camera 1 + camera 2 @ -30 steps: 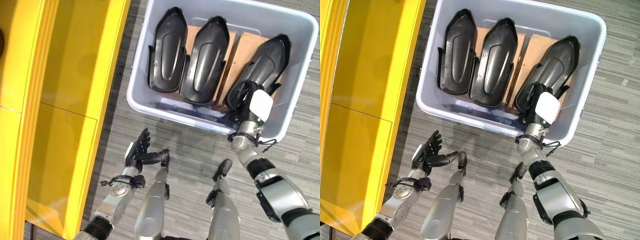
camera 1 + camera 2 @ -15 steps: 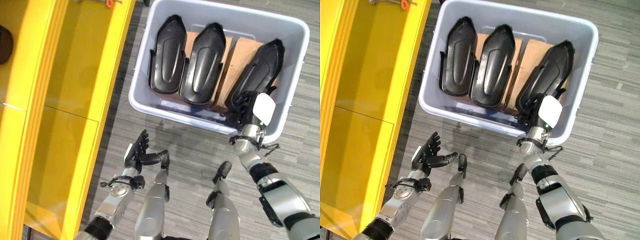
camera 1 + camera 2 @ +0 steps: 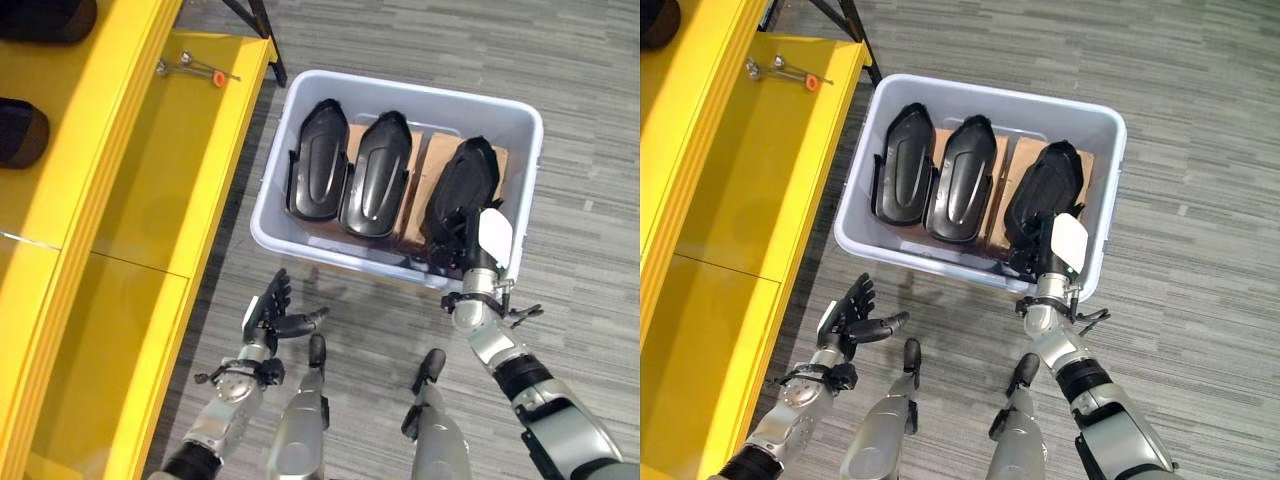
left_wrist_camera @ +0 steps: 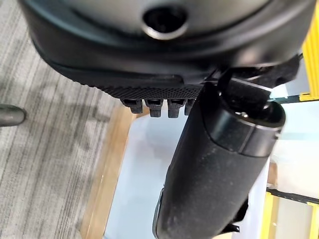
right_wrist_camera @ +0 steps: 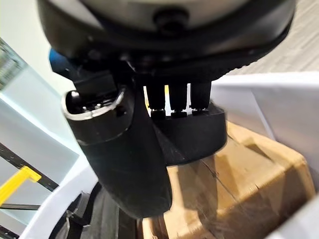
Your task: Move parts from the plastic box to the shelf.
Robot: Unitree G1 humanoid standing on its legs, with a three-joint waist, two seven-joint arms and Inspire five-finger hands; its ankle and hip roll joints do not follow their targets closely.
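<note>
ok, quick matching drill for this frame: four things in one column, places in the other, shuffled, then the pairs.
Things:
1. right hand
2. left hand
3. small tool
4. plastic box

Places:
A. on the yellow shelf, near its far end
B. on the grey floor beside the shelf
C. above the floor, outside the box, fingers spread
D. inside the box, at the rightmost black part

Pairs: 1-D, 2-C, 3-A, 4-B
</note>
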